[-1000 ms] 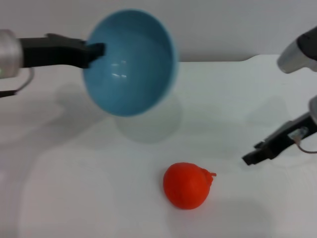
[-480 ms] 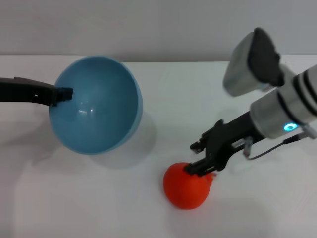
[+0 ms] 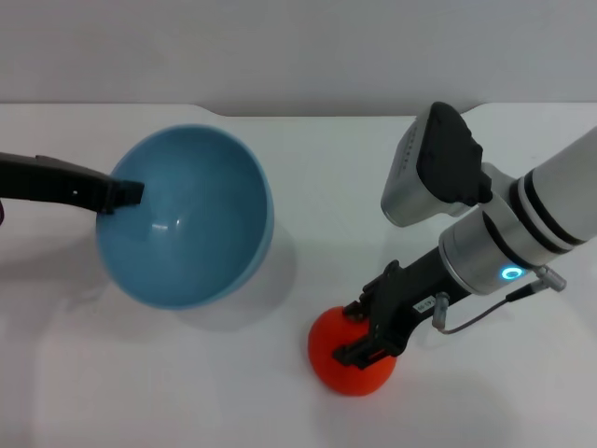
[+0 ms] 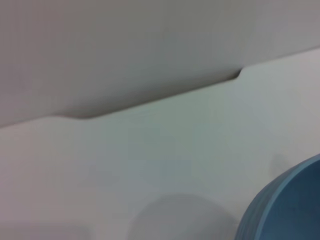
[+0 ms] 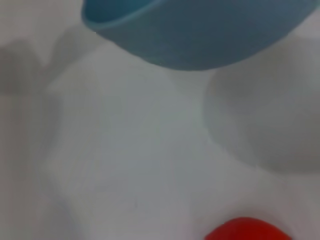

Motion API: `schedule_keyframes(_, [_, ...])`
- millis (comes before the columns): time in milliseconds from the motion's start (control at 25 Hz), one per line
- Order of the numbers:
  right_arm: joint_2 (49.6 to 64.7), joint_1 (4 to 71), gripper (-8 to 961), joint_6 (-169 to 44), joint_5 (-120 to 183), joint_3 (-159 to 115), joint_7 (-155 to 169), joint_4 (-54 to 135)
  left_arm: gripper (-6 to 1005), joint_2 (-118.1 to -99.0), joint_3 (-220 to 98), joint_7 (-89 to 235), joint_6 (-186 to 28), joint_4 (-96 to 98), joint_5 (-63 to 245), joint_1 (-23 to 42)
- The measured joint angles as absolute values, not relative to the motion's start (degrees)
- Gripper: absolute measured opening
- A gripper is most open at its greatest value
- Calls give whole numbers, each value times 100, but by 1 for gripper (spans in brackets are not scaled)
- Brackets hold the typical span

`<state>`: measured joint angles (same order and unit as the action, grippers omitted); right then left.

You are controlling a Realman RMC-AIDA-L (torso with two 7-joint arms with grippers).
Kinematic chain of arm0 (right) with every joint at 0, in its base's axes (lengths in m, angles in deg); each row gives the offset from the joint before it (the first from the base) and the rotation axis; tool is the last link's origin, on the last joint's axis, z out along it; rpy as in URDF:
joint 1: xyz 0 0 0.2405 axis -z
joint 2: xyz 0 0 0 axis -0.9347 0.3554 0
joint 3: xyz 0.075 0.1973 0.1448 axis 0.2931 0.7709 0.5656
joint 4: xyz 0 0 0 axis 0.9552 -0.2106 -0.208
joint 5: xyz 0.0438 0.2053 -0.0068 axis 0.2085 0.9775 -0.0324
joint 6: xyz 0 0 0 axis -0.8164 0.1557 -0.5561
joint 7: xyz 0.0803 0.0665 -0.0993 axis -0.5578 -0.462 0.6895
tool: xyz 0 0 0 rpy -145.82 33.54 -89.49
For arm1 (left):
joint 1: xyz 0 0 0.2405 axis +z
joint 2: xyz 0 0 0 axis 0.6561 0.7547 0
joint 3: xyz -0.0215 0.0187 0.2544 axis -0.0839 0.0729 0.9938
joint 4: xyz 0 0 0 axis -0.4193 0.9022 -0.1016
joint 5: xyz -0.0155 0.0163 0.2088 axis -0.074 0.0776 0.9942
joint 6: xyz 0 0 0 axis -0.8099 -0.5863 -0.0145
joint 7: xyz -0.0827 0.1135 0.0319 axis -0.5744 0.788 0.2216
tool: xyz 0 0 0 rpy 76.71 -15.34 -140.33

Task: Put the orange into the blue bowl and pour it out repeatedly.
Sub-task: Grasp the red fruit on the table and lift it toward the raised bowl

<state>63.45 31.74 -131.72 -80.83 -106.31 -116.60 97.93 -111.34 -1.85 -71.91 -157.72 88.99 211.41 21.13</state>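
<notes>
Left gripper [image 3: 126,194] clamped on blue bowl [image 3: 187,217] rim, bowl tipped. Right gripper [image 3: 366,334] fingers apart around orange [image 3: 340,359] on table [image 3: 187,392].

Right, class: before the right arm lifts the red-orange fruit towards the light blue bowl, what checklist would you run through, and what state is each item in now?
1. Right gripper at the roundish red-orange orange: ok, its fingers straddle the fruit's upper right side.
2. Fingers closed firmly on the orange: cannot tell.
3. Orange resting on the white table: ok.
4. Glossy light blue bowl held by the left gripper at its left rim: ok.
5. Bowl level to receive: not ok, it is tilted, opening towards the camera, raised above its shadow.
6. Bowl empty: ok.
</notes>
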Motion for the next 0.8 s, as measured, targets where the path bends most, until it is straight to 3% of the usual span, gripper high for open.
schedule_keyframes(560, [6321, 3265, 500, -13049, -8122, -10411, -11916, 9625, -1, -11148, -44, -7233, -15884, 8922, 21275, 2037])
schedule_keyframes(800, [6296, 3624, 255, -13405, -8139, -9773, -11884, 10059, -1, -11147, 188, -7233, -15791, 8768, 21292, 1929])
